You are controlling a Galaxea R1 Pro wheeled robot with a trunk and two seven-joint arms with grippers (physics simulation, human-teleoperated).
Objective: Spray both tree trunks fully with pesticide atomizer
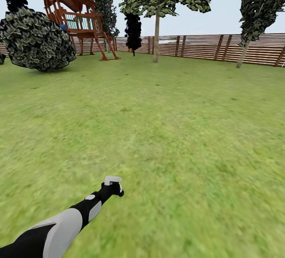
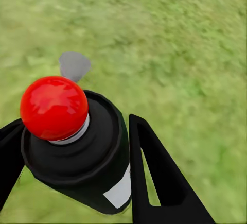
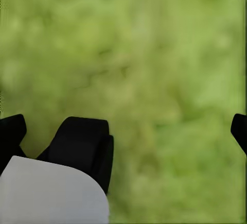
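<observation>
- The left claw (image 2: 77, 172) is clenched around the pesticide atomizer (image 2: 82, 157), black fingers (image 2: 159, 177) pressed to either side of its body, held out low over the lawn (image 1: 166, 131).
- A red ball (image 2: 54, 107) sits on the bottle's end.
- Two trees (image 1: 156, 32) stand far off by the fence (image 1: 221, 46), near the playhouse (image 1: 79, 20).
- Right claw (image 3: 123, 126): open, with nothing between its fingers.

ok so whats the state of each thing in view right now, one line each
pesticide atomizer: held off the grass between the left gripper's fingers
left gripper: shut on the atomizer, arm stretched forward over the lawn
right gripper: open, nothing between its fingers, over grass
tree trunk: upright by the fence, far off, no white specks visible from here
playhouse: standing at the lawn's far edge
</observation>
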